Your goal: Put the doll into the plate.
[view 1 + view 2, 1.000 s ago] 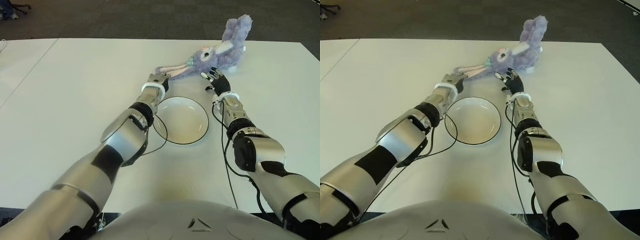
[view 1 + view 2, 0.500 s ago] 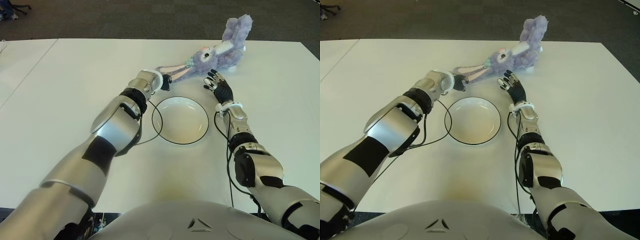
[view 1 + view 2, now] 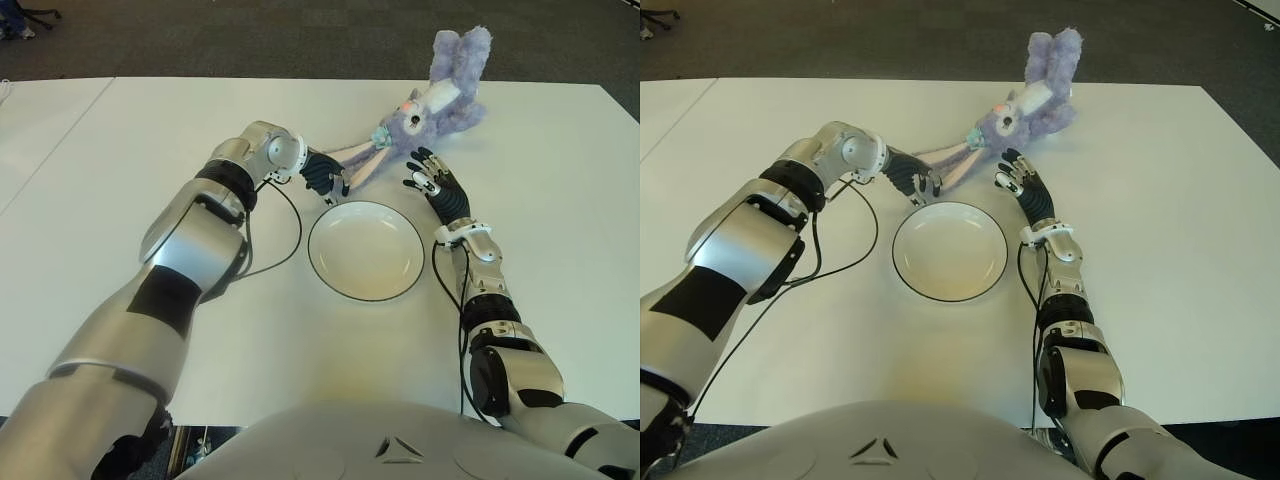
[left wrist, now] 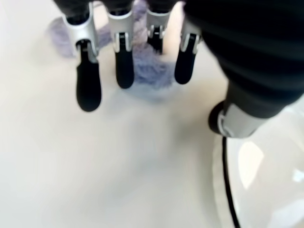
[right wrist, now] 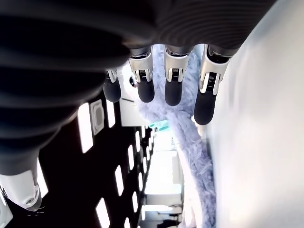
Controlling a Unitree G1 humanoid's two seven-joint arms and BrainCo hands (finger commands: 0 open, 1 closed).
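1. The doll (image 3: 430, 110), a purple plush rabbit, lies on the white table (image 3: 120, 200) just beyond the far rim of the plate (image 3: 366, 250), its body and legs raised toward the far edge and its long ears trailing back toward the plate. It is not in the plate yet.

2. The left hand (image 3: 325, 176) sits over the ear tips, right beside the plate's far-left rim. Its wrist view shows the fingers (image 4: 89, 90) hanging down, straight and slightly spread over the purple fur, closed on nothing; it looks placed to gather the ears, or to pin them.

3. The right hand (image 3: 430, 183) hovers just off the plate's far-right rim, short of the doll's head. Its fingers (image 5: 172, 95) are extended and loosely apart, pointing at the fur and holding nothing. To my eye the two hands are bracketing the doll from either side, so it can be scooped or dragged the short way into the dish.

4. The plate holds nothing and nothing lies between it and the doll. A black cable (image 3: 285, 235) from the left arm loops across the table next to the plate's left rim and could snag if that arm sweeps inward.

5. Beyond the table is dark carpet (image 3: 250, 35).
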